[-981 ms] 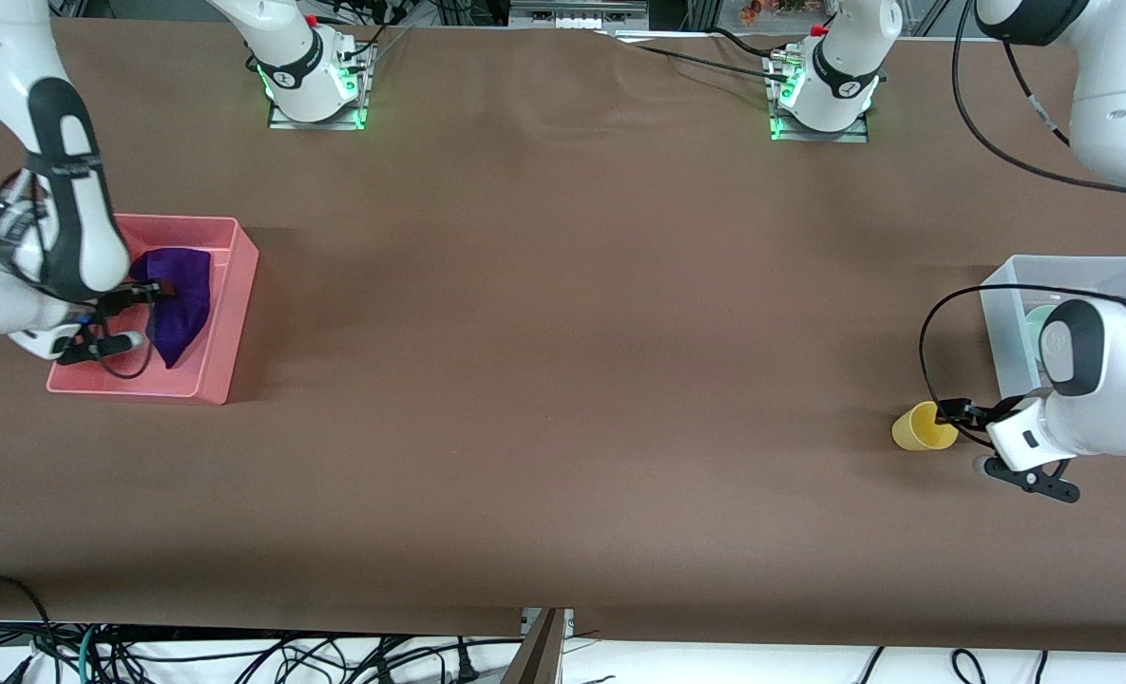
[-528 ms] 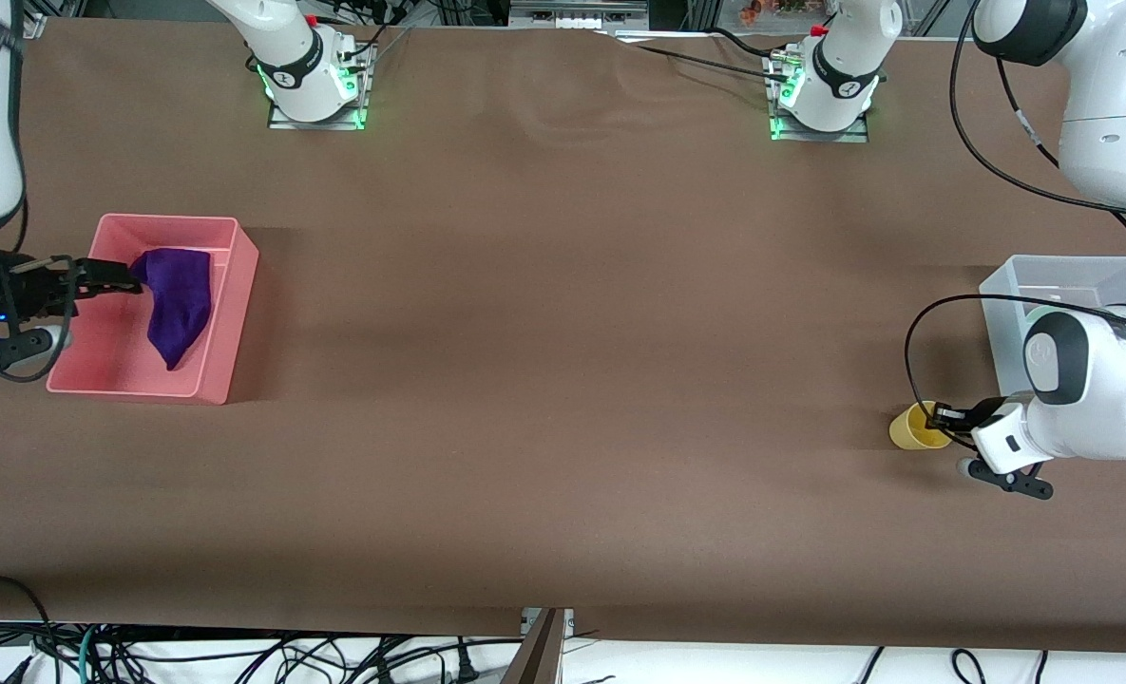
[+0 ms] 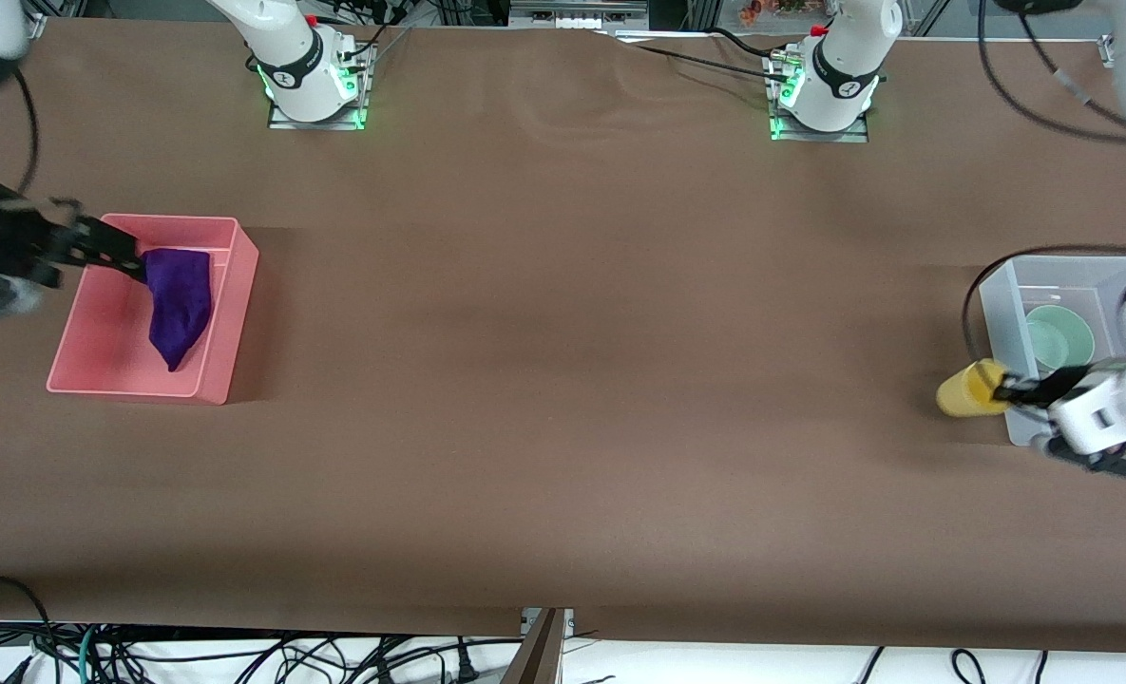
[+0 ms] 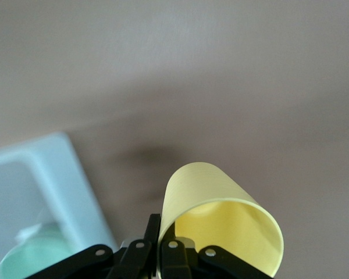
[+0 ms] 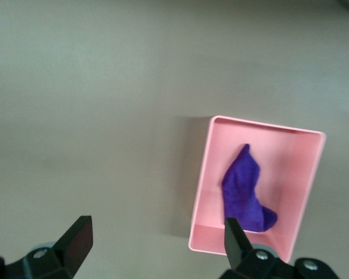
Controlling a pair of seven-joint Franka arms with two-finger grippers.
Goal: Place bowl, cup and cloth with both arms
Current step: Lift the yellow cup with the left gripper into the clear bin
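Note:
The yellow cup (image 3: 963, 393) is tipped on its side in the air, held by its rim beside the clear bin (image 3: 998, 318). My left gripper (image 3: 1005, 389) is shut on it, one finger inside the rim and one outside, as the left wrist view shows for cup (image 4: 221, 224) and gripper (image 4: 161, 247). The mint-green bowl (image 3: 1059, 338) sits in the clear bin. The purple cloth (image 3: 181, 302) lies in the pink tray (image 3: 230, 323). My right gripper (image 3: 124, 255) is open and empty, up over the tray's edge; its wrist view shows the gripper (image 5: 157, 241) above cloth (image 5: 244, 192) and tray (image 5: 262, 123).
The clear bin (image 4: 55, 186) and bowl (image 4: 29, 258) show beside the cup in the left wrist view. The brown table (image 3: 563, 332) spreads between tray and bin. Both arm bases stand along the table's edge farthest from the front camera.
My left gripper has lifted the cup off the table and carried it toward the clear bin. My right gripper has risen and drawn away from the cloth, which stays in the pink tray.

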